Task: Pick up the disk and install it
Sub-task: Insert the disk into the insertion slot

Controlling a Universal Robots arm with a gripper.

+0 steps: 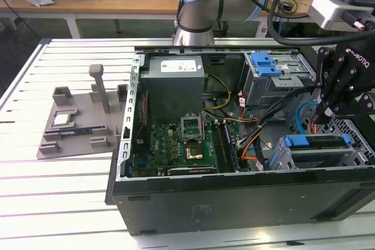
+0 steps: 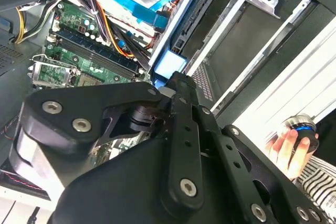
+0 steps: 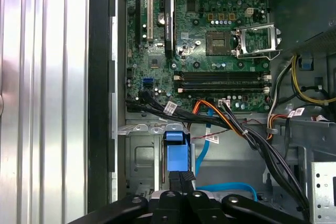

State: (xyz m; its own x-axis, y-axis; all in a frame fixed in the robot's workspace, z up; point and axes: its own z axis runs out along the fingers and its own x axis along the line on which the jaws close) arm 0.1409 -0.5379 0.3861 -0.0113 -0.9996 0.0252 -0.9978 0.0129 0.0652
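Tool: black linkage nearest the lens in both wrist views; the tool [image 3: 181,176] had its two fingers pressed together, nothing between them, and their tips were above and behind the disk's bracket, clear of its blue ends.
Disk: the disk [image 1: 316,143] stood on edge in the lower drive cage [image 1: 281,156], at the exterior view's right, close to the case's near wall; its blue bracket ran along the top and looked almost level with the cage rim.
Stage: judged to be the seating of the disk, since it was already in its slot and not carried.
Contact: in the second wrist view a fingertip [image 2: 176,80] only appeared to meet the blue tab of the disk [image 2: 169,65], toward one end and not at the middle.
Pressing well: the push probably needed to run straight along the slot, slow and even, so that the bracket would not tip or jam on its rails.
Watch for: the blue cable [image 3: 226,187] and the black and orange wire bundle [image 3: 231,124] lay just beside the cage; judged liable to snag the linkage.
Depth: whether the bracket had latched could not be told.
Surroundings: the motherboard [image 3: 210,40] was well apart from the fingertips; the computer case [image 1: 234,197] lay open on the slatted tabletop [image 1: 58,185].
Person: a hand [image 2: 286,148] rested outside the case, apart from the arm.
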